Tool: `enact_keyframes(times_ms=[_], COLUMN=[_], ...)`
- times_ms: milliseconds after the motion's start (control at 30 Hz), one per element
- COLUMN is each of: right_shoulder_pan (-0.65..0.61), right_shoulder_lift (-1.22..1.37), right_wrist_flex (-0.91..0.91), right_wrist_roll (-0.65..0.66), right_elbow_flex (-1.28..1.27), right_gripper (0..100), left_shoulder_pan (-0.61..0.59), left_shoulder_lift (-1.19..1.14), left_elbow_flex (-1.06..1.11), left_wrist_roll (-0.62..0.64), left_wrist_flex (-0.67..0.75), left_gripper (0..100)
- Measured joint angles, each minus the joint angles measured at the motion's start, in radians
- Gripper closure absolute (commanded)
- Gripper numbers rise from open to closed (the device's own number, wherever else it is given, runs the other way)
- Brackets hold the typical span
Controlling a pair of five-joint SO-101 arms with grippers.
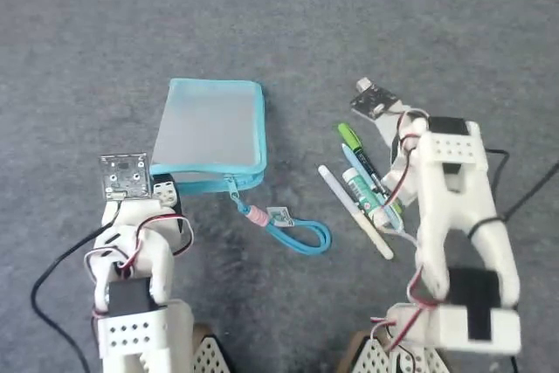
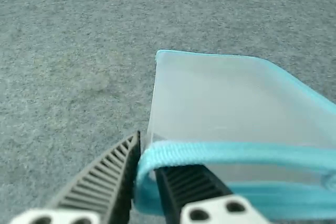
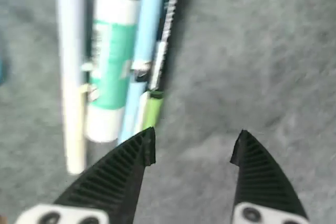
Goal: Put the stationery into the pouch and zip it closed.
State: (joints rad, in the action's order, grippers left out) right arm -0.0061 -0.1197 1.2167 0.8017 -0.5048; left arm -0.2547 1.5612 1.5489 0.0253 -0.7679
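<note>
The pouch (image 2: 226, 98) rim is pinched by the left gripper (image 2: 147, 156). The right gripper (image 3: 196, 132) is held wide beside the pens (image 3: 150, 30), lengthwise along them.

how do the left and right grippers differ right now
The left gripper is shut, pinching the pouch by its blue edge; the right gripper is open and holds nothing. The left gripper sits at the pouch's near corner, while the right gripper hangs over the grey mat, one side by the green marker. Both have black ribbed jaws.
</note>
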Motion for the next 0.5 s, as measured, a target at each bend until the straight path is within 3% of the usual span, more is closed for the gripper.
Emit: enact_keyframes(times_ms=[200,500], right_shoulder_pan=[-0.069,-0.077], right_shoulder_lift=[-0.069,-0.071], right_wrist_flex=[-0.072,-0.169], right_wrist_roll=[0.002,-0.052], right_elbow_flex=[-0.173,-0.189], right_gripper=[76.8,76.8], left_shoulder_pan=[0.000,0.000], left_shoulder_lift=[0.000,0.000], left_elbow_flex=[0.000,0.012], left_wrist_roll=[0.000,0.000], left_wrist_flex=[0.000,0.000], left_gripper=[99,99])
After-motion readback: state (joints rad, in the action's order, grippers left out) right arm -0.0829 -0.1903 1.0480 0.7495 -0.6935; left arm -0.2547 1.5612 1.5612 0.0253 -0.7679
